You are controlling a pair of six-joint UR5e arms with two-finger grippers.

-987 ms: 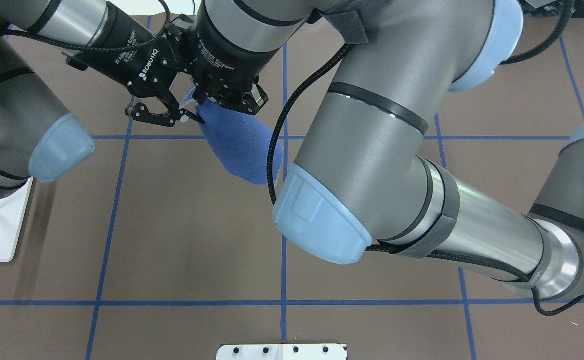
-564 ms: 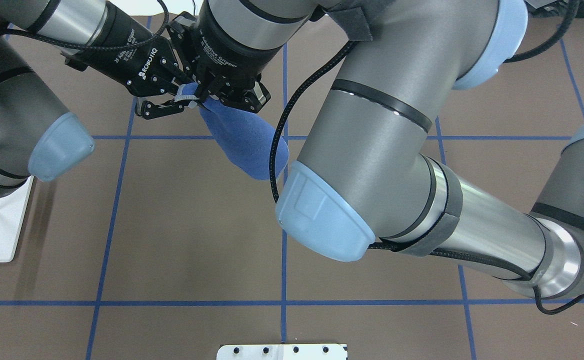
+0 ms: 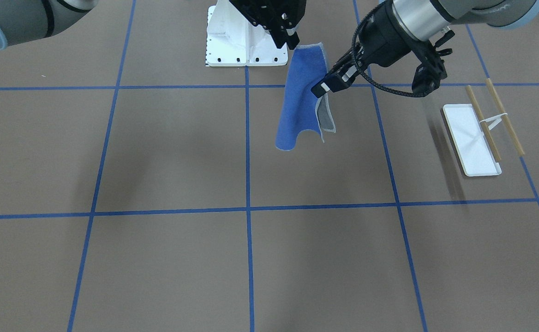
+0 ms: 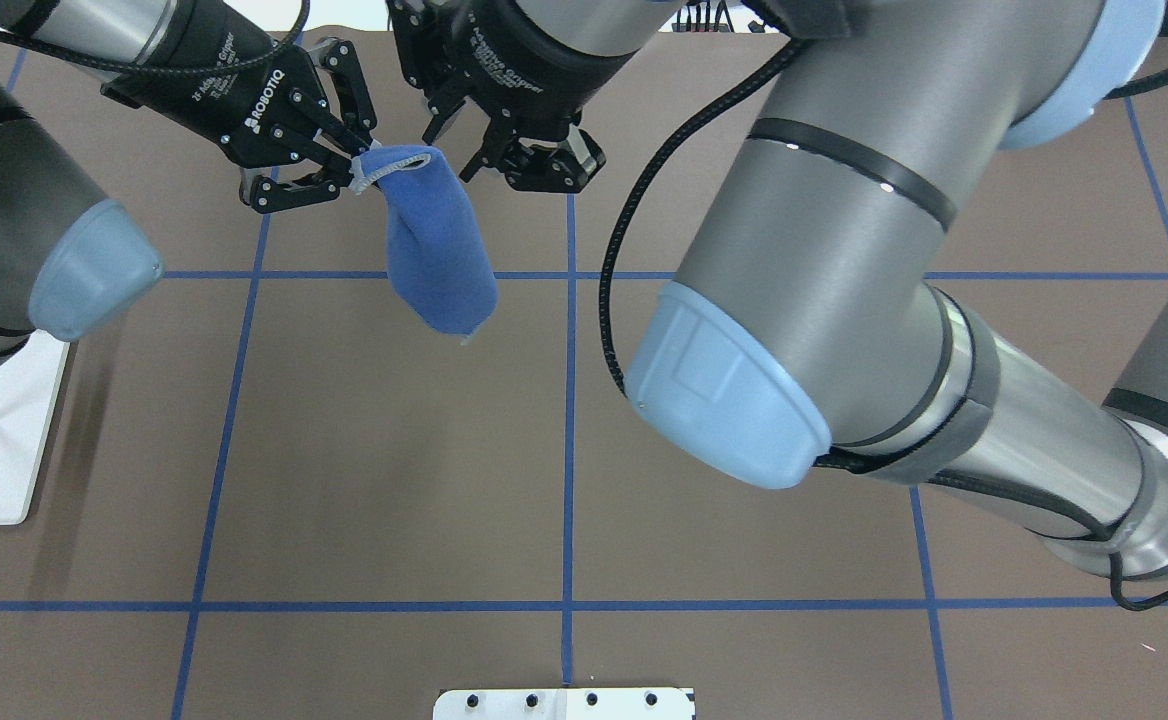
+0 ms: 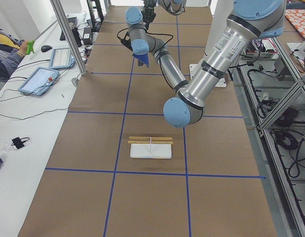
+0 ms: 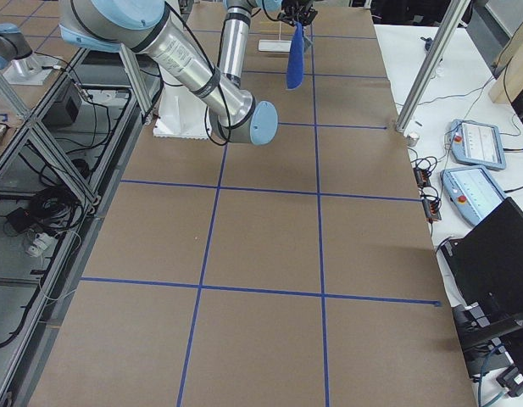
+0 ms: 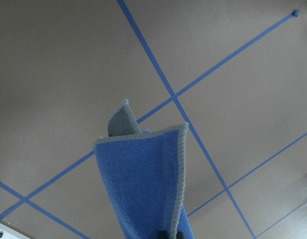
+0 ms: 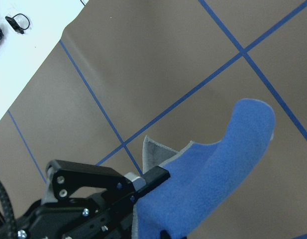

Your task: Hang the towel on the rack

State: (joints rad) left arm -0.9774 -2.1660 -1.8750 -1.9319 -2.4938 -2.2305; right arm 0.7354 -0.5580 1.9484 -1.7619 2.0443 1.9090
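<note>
- Brown table (image 3: 158,152), taped into blue squares, is the backdrop in every view I have.
- My left gripper (image 3: 325,87) is pinched tight on the stitched edge of the towel (image 3: 299,101).
- From that pinch the towel hangs in the air, folded lengthwise. The blue face is out and grey shows along 1 flap. Its lower end looks clear of the table, as far as I can judge.
- My right gripper (image 4: 449,160) sits just beside the towel's upper corner. From overhead its 2 fingers look parted, holding nothing.
- I read this as the handover to the left arm, done or nearly so.
- The rack (image 3: 468,143) stands well apart on the robot's left, its 2 wooden rods (image 3: 505,117) bare.
- To do this well, I would back the right arm straight off first. Then I would carry the towel high over the rods and lower it slowly across 1 rod, so both halves drape evenly without swinging.
</note>
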